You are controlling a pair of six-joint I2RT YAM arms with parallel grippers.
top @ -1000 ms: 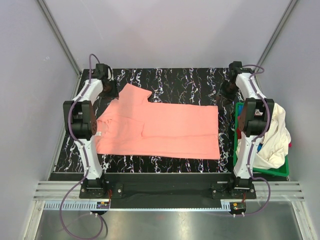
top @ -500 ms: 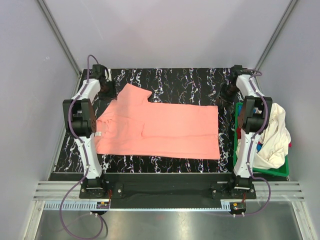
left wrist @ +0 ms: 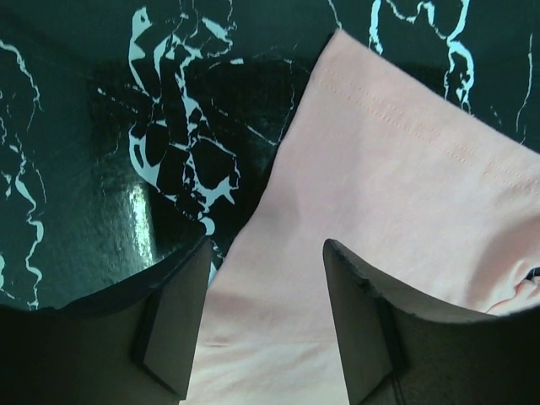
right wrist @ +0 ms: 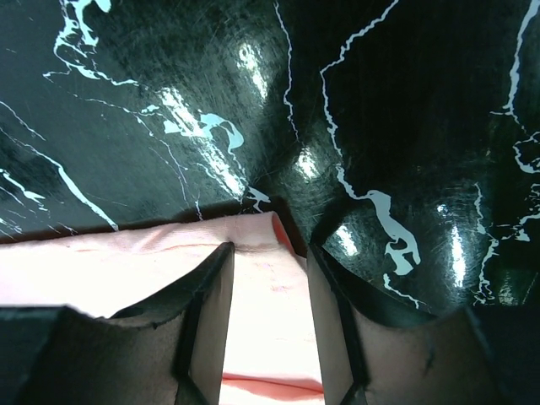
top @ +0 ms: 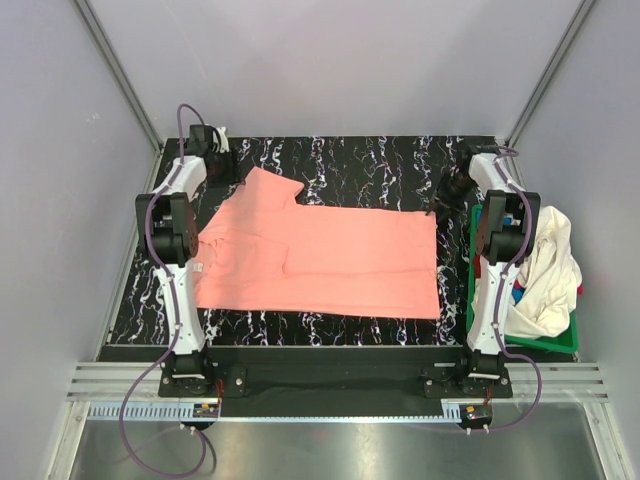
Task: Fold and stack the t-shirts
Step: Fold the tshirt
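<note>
Top external view: the pink shirt (top: 320,260) lies flat on the table (top: 380,160). At its far edge, the left gripper (left wrist: 268,253) stands spread over the sleeve (left wrist: 380,169) and the right gripper (right wrist: 270,261) spread over the hem corner (right wrist: 261,232). Both should probably close low and together.

salmon-pink t-shirt (top: 320,255): matt cloth, stitched hem | table (top: 380,165): glossy black, white-veined | basket (top: 540,345) right of it: green plastic | cream-white t-shirt (top: 548,265): crumpled cloth
</note>
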